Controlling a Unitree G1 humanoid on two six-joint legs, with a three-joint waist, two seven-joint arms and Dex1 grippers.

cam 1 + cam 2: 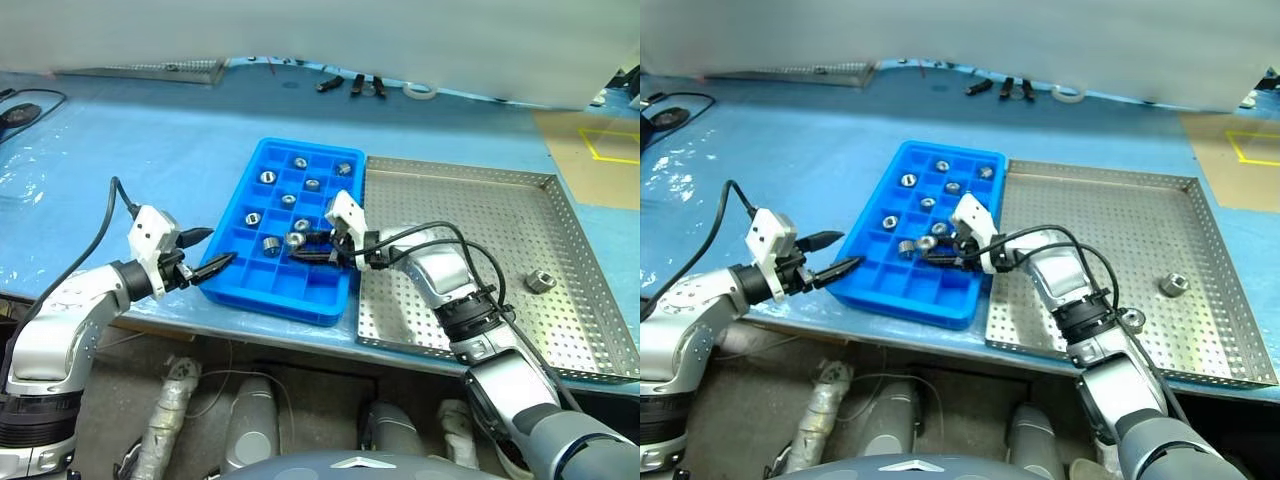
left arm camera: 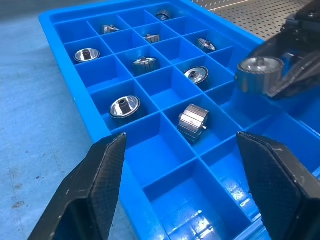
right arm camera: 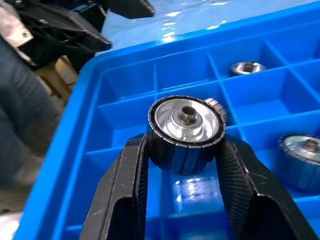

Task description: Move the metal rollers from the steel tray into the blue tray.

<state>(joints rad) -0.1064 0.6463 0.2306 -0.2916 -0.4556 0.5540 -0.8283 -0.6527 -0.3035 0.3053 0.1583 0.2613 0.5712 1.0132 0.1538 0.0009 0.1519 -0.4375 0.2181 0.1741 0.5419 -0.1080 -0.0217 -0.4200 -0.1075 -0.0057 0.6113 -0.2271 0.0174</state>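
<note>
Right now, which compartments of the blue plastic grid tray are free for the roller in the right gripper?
The blue plastic grid tray has its whole near row free, beside the open left gripper. Rollers crowd the middle and far cells. The right gripper holds the shiny metal roller above the near cells.

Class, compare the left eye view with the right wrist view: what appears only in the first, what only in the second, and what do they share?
Only the left eye view: the steel tray with one roller lying on it, and the open left gripper. Only the right wrist view: the grooved side and hollow centre of the gripped roller. Shared: the blue tray and the right gripper shut on that roller above it.
</note>
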